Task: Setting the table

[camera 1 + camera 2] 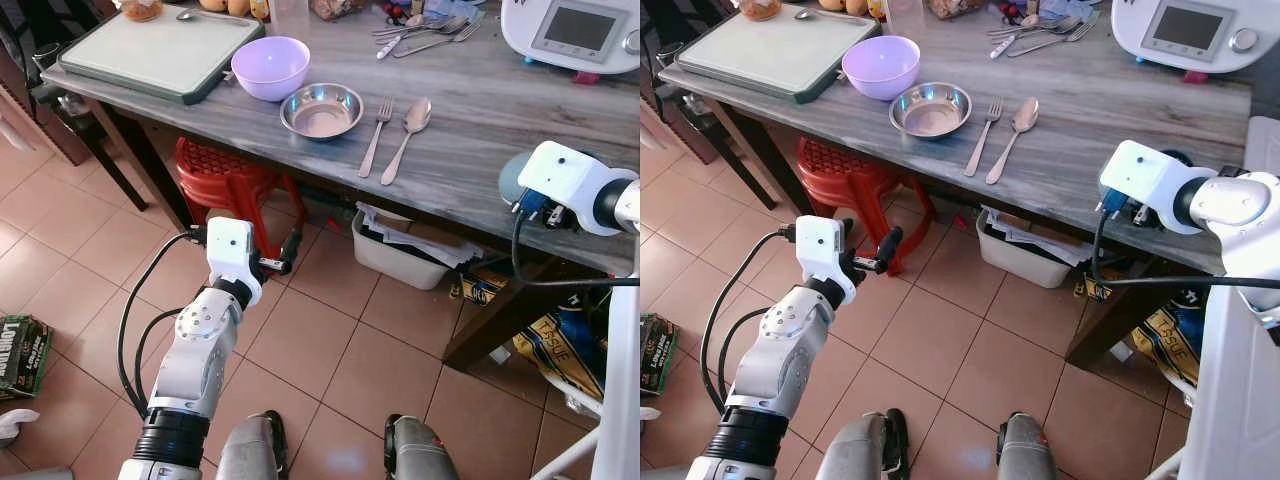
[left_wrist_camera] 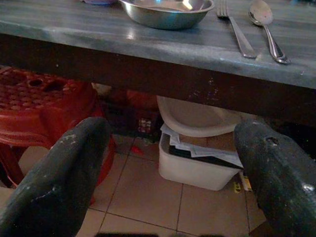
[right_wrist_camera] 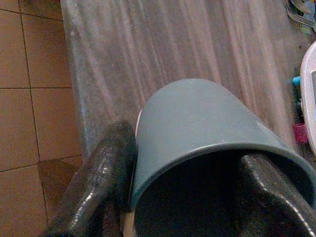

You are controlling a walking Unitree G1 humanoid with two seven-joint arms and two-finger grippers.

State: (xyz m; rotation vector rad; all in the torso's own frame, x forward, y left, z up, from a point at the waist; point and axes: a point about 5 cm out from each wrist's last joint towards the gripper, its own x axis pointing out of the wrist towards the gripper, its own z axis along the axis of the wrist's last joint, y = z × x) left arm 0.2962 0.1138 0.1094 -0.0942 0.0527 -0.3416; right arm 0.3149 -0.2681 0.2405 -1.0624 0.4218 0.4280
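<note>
My right pincer (image 3: 182,197) is open astride a grey-blue cup's (image 3: 197,123) rim — one finger inside — over the tabletop (image 1: 480,130); my left pincer (image 2: 168,168) hangs spread below its edge.

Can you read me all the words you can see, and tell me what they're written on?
"TISSUE", partly hidden, on the yellow and blue package under the table.
White lettering on the dark green box on the floor: too blurred to read.
Appliance screen: nothing readable.
</note>
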